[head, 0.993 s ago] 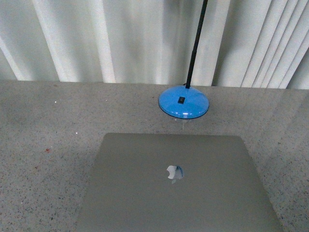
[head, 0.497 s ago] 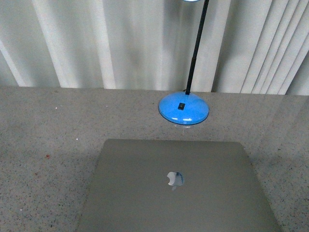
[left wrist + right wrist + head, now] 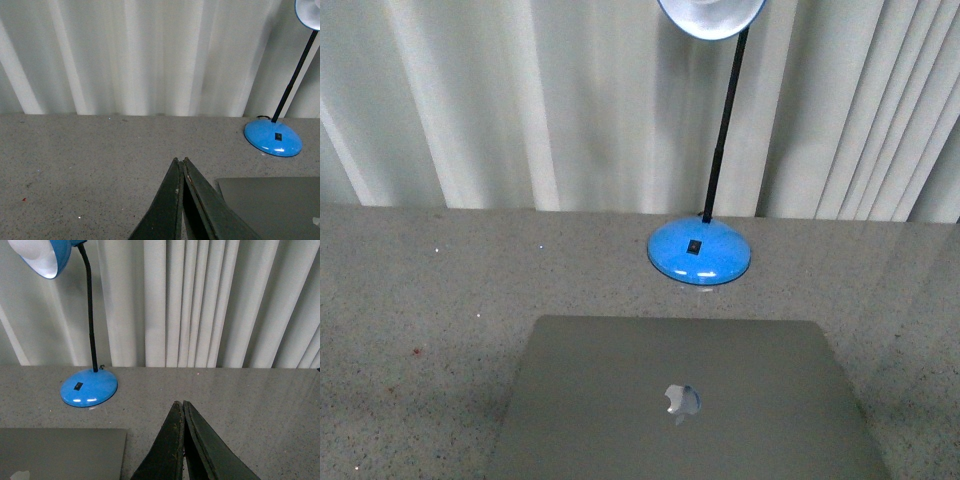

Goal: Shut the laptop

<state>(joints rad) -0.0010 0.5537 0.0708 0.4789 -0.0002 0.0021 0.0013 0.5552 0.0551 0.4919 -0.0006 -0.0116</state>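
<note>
The silver-grey laptop (image 3: 680, 400) lies shut and flat on the speckled grey table, lid up, with its pale logo (image 3: 682, 400) showing. Its keys and screen are hidden. A corner of the lid shows in the left wrist view (image 3: 270, 205) and in the right wrist view (image 3: 60, 452). My left gripper (image 3: 180, 161) is shut and empty, above the table to the left of the laptop. My right gripper (image 3: 179, 403) is shut and empty, above the table to the right of the laptop. Neither gripper shows in the front view.
A blue desk lamp stands behind the laptop, with a round blue base (image 3: 700, 252), a black stem (image 3: 722, 130) and a blue shade (image 3: 712, 15) at the top. White pleated curtains (image 3: 520, 100) hang along the table's far edge (image 3: 470, 208).
The front view has tilted upward: the laptop and the lamp base sit lower in the picture and the lamp shade has come into sight. The laptop stays shut.
</note>
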